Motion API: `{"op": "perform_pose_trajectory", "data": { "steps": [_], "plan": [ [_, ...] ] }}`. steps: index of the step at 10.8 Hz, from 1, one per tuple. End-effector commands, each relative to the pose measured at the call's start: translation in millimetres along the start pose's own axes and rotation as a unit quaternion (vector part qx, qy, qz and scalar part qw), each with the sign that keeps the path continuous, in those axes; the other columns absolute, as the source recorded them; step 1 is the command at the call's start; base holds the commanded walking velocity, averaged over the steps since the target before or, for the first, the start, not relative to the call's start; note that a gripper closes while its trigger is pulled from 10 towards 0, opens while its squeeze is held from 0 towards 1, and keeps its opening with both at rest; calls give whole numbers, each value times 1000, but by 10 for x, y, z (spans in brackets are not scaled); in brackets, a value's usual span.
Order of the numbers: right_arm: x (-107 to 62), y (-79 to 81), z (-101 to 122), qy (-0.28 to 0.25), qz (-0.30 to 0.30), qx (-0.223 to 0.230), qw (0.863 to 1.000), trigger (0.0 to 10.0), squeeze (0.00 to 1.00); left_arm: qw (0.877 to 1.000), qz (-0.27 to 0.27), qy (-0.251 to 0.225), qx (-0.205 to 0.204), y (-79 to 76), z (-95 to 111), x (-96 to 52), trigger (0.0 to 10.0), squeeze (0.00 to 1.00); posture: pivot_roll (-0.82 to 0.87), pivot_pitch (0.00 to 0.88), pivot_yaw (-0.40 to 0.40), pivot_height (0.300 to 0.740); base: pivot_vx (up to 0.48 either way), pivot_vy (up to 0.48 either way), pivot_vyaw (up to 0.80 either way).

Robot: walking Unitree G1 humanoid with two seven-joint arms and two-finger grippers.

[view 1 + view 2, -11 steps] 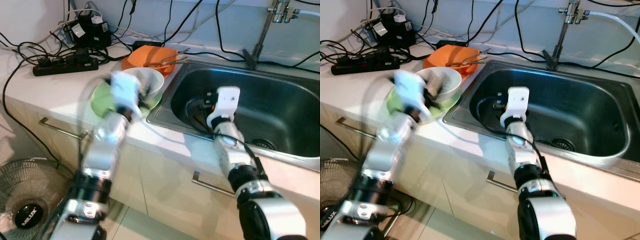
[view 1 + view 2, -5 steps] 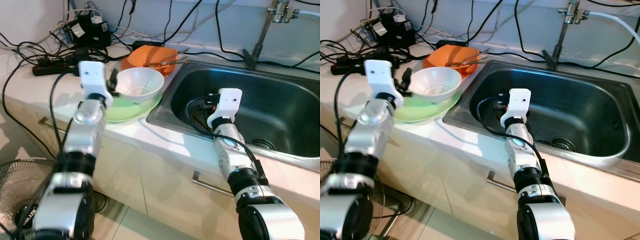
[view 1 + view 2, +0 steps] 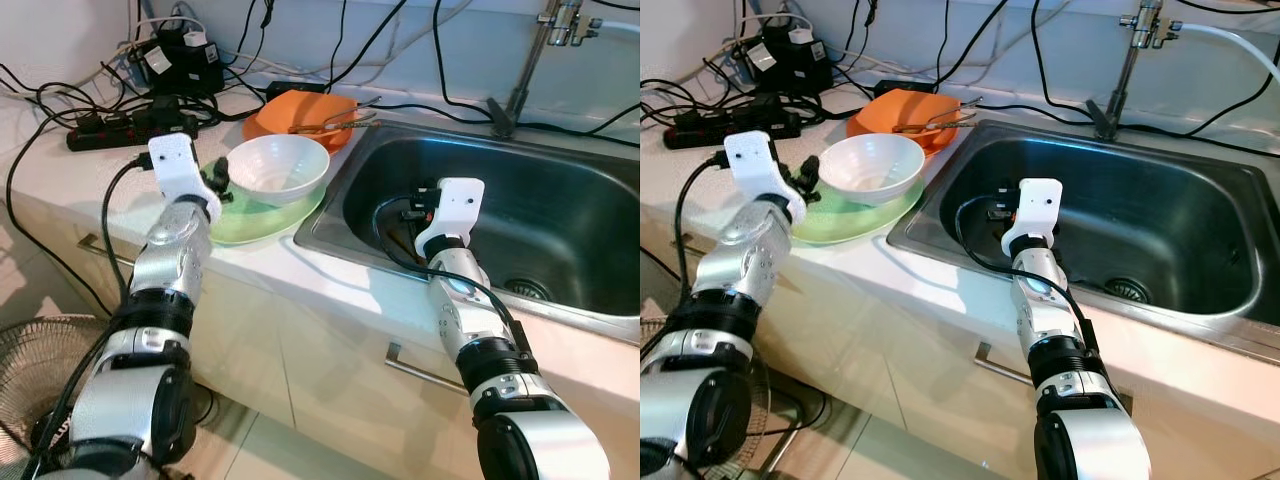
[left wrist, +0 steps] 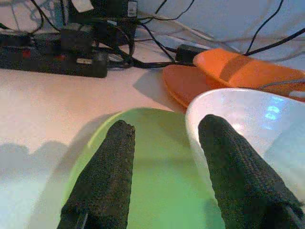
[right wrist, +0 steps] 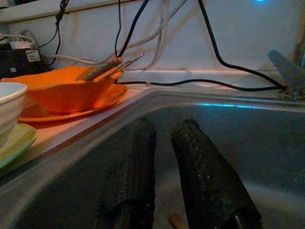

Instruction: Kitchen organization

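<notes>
Since the frame 0.5 s ago, the left gripper (image 4: 162, 186) is sitting slightly lower and nearer the camera at the left of the dishes, while the right arm is staying put in the sink. In the left wrist view its 2 black fingers (image 4: 102, 181) are standing moderately apart over the green plate (image 4: 157, 176), empty, with the rim of the white bowl (image 3: 277, 168) lying just beside 1 finger; I cannot tell whether it is touching.

Right of centre in the head views, the right gripper (image 5: 167, 176) is hanging inside the steel sink (image 3: 570, 215), its fingers held narrowly apart and gripping nothing.

On the counter, left of the sink, 1 white bowl is resting on 1 green plate. Behind them, in the upper middle of the frame, 1 orange bowl (image 3: 300, 112) is standing on 1 orange plate (image 5: 71, 110), with utensils (image 3: 335, 120) lying across it. 1 black power strip (image 3: 130, 130) is lying at the upper left among tangled cables, and 1 tap (image 3: 1120, 70) is rising at the upper right.
</notes>
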State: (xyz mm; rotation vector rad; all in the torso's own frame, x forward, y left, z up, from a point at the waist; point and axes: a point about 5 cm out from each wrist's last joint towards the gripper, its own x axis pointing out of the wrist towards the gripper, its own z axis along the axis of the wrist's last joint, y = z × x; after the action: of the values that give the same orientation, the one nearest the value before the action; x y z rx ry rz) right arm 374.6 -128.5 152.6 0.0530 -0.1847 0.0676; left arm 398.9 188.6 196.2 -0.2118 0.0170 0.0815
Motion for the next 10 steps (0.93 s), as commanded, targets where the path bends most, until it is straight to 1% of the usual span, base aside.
{"op": "perform_pose_trajectory", "data": {
  "steps": [1,3,4,7,8,10],
  "plan": [
    [-25,10,-33,7,2,8,1000,10000,0,1000,-8,20,-14,-30,-34,13,10000,0,153,0,65,740,0,0,0],
    [-24,17,-29,7,2,8,1000,10000,0,998,-25,47,-27,-109,-125,14,10000,0,152,0,67,740,0,0,0],
    [-22,16,-25,7,2,8,1000,10000,0,996,-39,69,-35,-173,-187,15,10000,0,151,0,68,740,0,0,0],
    [-22,13,-25,9,-1,8,1000,10000,0,990,-52,117,-61,-264,-316,3,10000,0,146,0,73,740,0,0,0],
    [-25,11,-31,10,0,7,1000,10000,0,987,-59,128,-74,-295,-351,-4,10000,0,147,0,74,740,0,0,0],
    [-26,6,-33,11,-2,6,1000,10000,0,985,-64,134,-90,-329,-382,-14,10000,0,147,0,73,740,0,0,0]
  ]
}}
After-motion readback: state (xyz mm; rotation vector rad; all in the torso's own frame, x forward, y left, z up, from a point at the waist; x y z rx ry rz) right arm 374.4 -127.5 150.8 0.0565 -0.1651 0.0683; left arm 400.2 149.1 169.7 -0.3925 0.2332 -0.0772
